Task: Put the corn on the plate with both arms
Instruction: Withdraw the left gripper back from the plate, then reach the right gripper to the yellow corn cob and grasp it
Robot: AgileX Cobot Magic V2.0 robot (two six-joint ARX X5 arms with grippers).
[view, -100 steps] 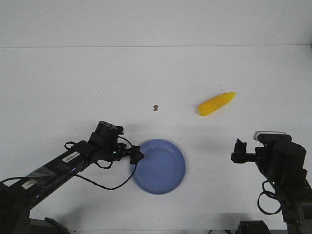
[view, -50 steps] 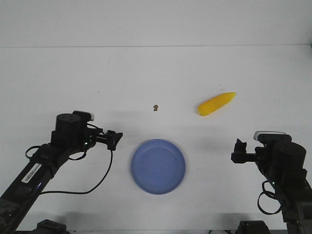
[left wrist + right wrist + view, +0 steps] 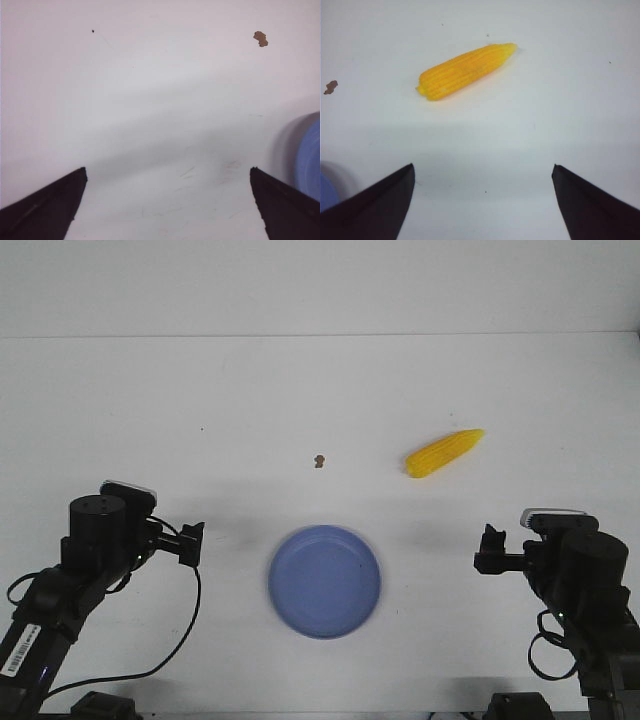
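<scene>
1. White table [image 3: 150,390] throughout, matte and plain, running back to a pale wall at the far edge.

2. Two black arms low at the near corners, one on each side, both well back from the middle of the table.

3. Periwinkle plate [image 3: 325,581] near centre, toward the near edge, bare, between the two arms; a blue sliver of it at the edge of the left wrist view [image 3: 310,160].

4. Yellow corn [image 3: 443,452] on the table, far and right of the plate, well apart from it. Long axis slanted: thick end nearer and to the left, thin tip farther and to the right. Touching nothing but the table.

5. Right tool [image 3: 487,549] nearer to the corn by a clear margin: corn ahead of it, farther out and slightly left. Fingers spread wide in the right wrist view, nothing between them, corn [image 3: 465,70] lying crosswise ahead of the gap.

6. Left tool [image 3: 193,542] left of the plate, far from the corn, with the plate in between. Fingers likewise wide apart and holding nothing.

7. Judged best reached by the right arm: forward, then a wrist turn to close across the cob's width rather than along its length.

8. Tiny brown speck [image 3: 319,460] left of the corn, far of the plate.
</scene>
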